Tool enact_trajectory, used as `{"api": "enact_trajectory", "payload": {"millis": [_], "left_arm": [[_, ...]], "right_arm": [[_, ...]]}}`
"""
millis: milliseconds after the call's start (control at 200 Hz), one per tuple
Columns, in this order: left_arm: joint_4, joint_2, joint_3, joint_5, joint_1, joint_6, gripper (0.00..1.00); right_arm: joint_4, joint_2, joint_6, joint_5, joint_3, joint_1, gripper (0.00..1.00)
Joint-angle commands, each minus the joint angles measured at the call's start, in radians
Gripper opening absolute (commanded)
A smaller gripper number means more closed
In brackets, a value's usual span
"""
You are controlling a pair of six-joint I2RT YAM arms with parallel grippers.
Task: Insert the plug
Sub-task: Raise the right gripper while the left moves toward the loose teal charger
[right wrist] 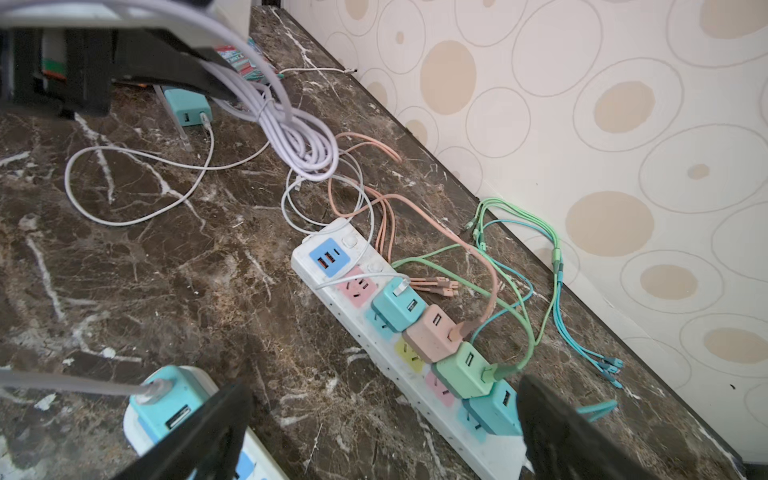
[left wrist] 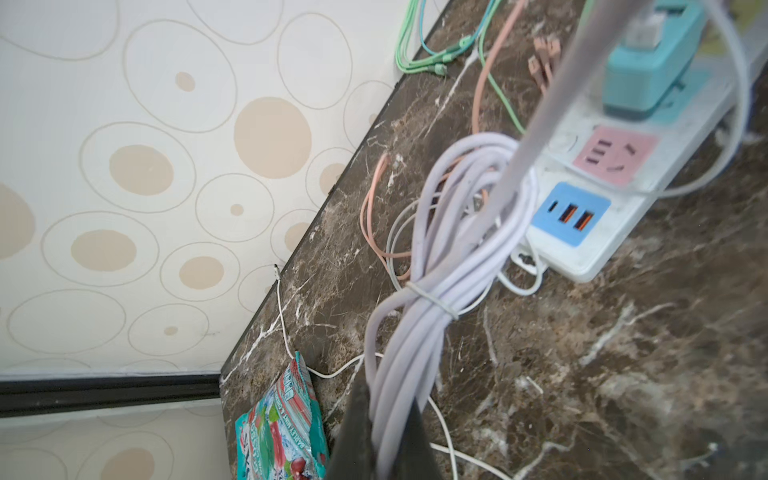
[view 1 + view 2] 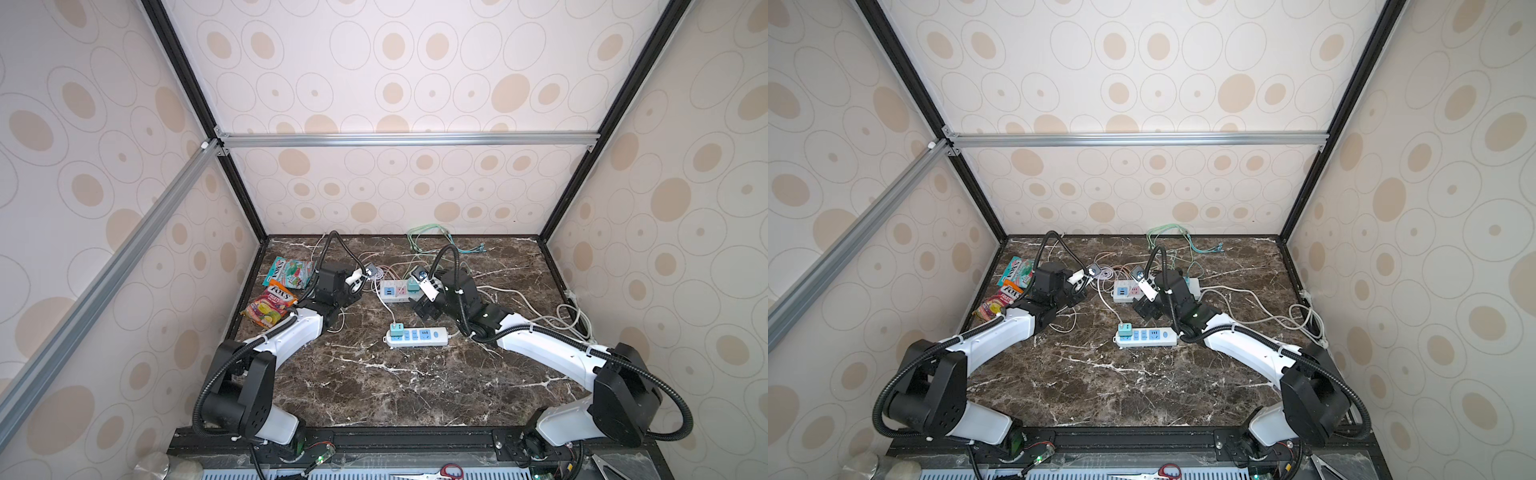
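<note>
A teal charger plug (image 3: 395, 330) sits in the short power strip's (image 3: 419, 336) left end, mid-worktop (image 3: 374, 386). Just beyond, the right fingers (image 1: 216, 424) stand wide apart, empty. The left fingers (image 2: 353, 432) clamp a coiled lilac cable (image 2: 436, 291). A long power strip (image 3: 401, 291) lies toward the back edge.

Top views overlook the table (image 3: 374, 386); close wrist views share the strip (image 2: 598, 257).

A: Right gripper (image 1: 384, 386)?
B: Jaws wide, nothing between. Long power strip (image 1: 328, 286) at one o'clock, four chargers (image 1: 432, 334) seated.
A: Lavender cable bundle (image 1: 305, 145)?
B: Eleven o'clock, pinched in left gripper (image 1: 216, 83).
</note>
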Motion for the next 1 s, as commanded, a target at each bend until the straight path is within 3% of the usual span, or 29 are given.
{"api": "enact_trajectory", "payload": {"millis": [0,210,250,315,385,450,470,605,740,895,995], "left_arm": [[0.114,0.039,0.057,0.120,0.033,0.192,0.00],[0.078,0.183,0.165,0.190,0.058,0.244,0.00],[0.056,0.194,0.182,0.215,0.058,0.233,0.06],[0.050,0.189,0.196,0.242,0.060,0.190,0.33],[0.066,0.151,0.179,0.268,0.071,0.138,0.72],[0.066,0.097,0.151,0.289,0.088,0.109,0.88],[0.064,0.080,0.140,0.293,0.096,0.086,0.98],[-0.063,-0.018,0.121,0.318,0.185,-0.049,0.98],[-0.152,-0.030,0.116,0.178,0.285,-0.125,0.98],[-0.347,0.115,0.282,0.101,0.351,-0.249,0.98],[-0.463,0.249,0.427,0.137,0.370,-0.373,0.98]], "right_arm": [[0.033,-0.037,0.033,0.044,-0.015,-0.001,1.00],[0.029,-0.042,0.040,0.055,-0.007,-0.004,1.00],[0.024,-0.042,0.043,0.057,-0.005,-0.005,1.00],[0.013,-0.043,0.048,0.057,-0.002,-0.007,1.00],[0.005,-0.044,0.054,0.060,-0.003,-0.008,1.00],[-0.002,-0.046,0.057,0.059,-0.005,-0.013,1.00],[-0.004,-0.046,0.057,0.059,-0.007,-0.013,1.00],[-0.001,-0.042,0.055,0.048,-0.013,-0.019,1.00],[0.009,-0.021,0.049,0.037,-0.003,-0.023,1.00],[0.025,0.010,0.048,0.021,0.018,-0.023,1.00],[0.038,0.024,0.076,0.036,0.026,-0.022,1.00]]}}
